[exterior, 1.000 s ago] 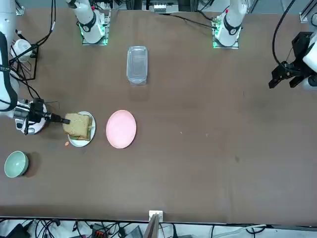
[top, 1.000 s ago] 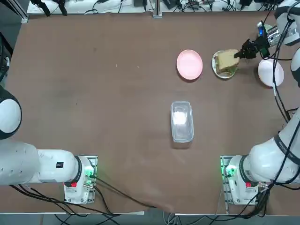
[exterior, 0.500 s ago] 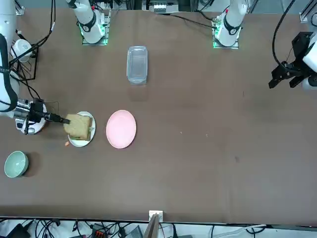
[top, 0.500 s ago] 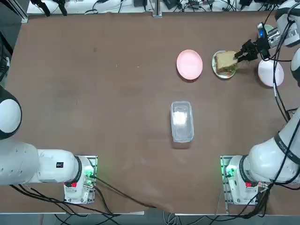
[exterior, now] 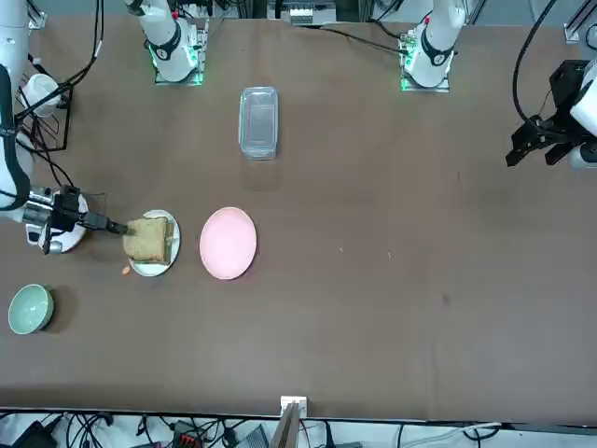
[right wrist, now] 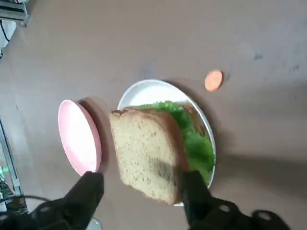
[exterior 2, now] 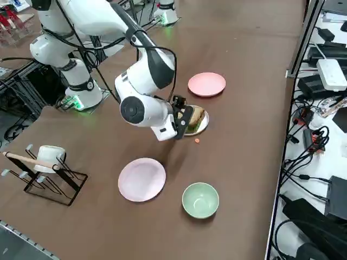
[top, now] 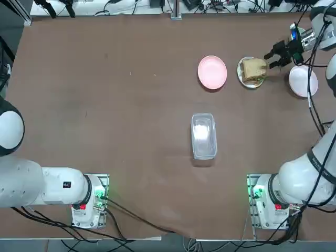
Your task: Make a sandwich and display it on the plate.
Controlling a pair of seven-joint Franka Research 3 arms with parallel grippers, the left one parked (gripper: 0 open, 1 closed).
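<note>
The sandwich [top: 254, 69] lies on the small white plate [top: 240, 72] at the table's far right. Its top bread slice [right wrist: 148, 153] sits a little askew over green lettuce [right wrist: 195, 143]. My right gripper [top: 273, 58] hovers low beside the sandwich's right edge, open, its fingers splayed to either side of the bread's corner and holding nothing. The front view shows the gripper [exterior: 117, 227] just off the sandwich [exterior: 149, 239]. In the wrist view the two fingers [right wrist: 91, 189] stand wide apart around the near end of the slice.
A pink plate [top: 212, 72] sits left of the sandwich plate, and a pale plate [top: 303, 81] lies under my wrist. A clear lidded container [top: 203, 135] stands mid-table. A green bowl [exterior 2: 200, 200], a small orange scrap [right wrist: 213, 80] and a wire rack [exterior 2: 46, 170] are nearby.
My right gripper opened and let go of the top bread slice. The slice settled a little askew on the lettuce, and the gripper drew back slightly to the right.
</note>
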